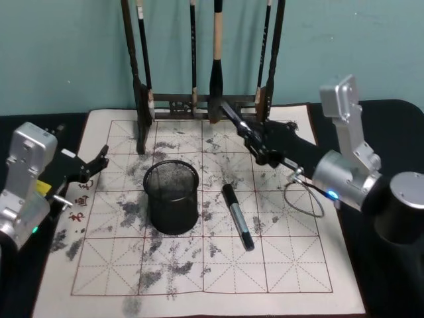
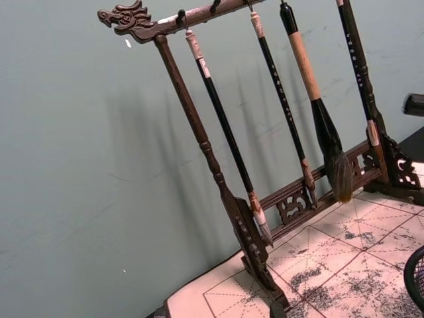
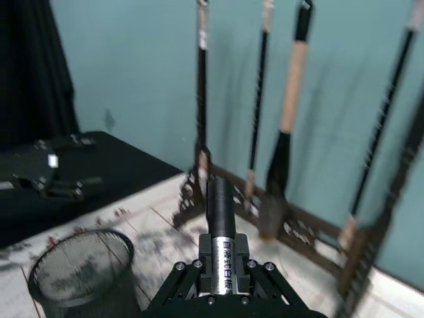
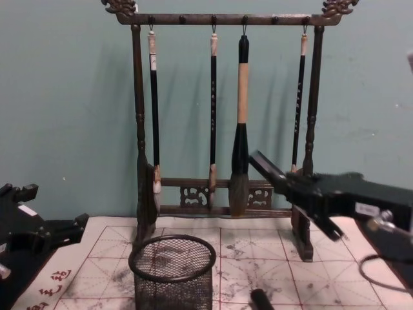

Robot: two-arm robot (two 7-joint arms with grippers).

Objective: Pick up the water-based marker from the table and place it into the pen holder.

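Right pincer point(image 1: 255, 140) is clamped on 1 end of the water-based marker point(image 1: 232, 112), carrying it in the air over the back of the calligraphy mat point(image 1: 298, 265). The capped end sticks out at an upward slant toward the brush rack point(image 1: 140, 99). The pen holder point(image 1: 173, 212) stands upright nearer the front and to the robot's left of the grip, well apart from it and apparently empty. A second marker point(image 1: 237, 216) lies flat on the mat just beside the holder's right side. The left pincer point(image 1: 93, 165) rests parked at the mat's left edge, over the dark tabletop point(image 1: 387, 295), its jaws apparently parted.

Several things could go wrong from here:
- The free end sits close to the rack's lower rail and the hanging brushes point(image 4: 240, 129), so a swing before backing away could knock them.
- The marker is gripped at only 1 end, so a bump could pivot it in the jaws.
- It must tip upright before lowering. At a slant it may catch the thick rim.
- The light mesh cup could topple or slide into the second marker.
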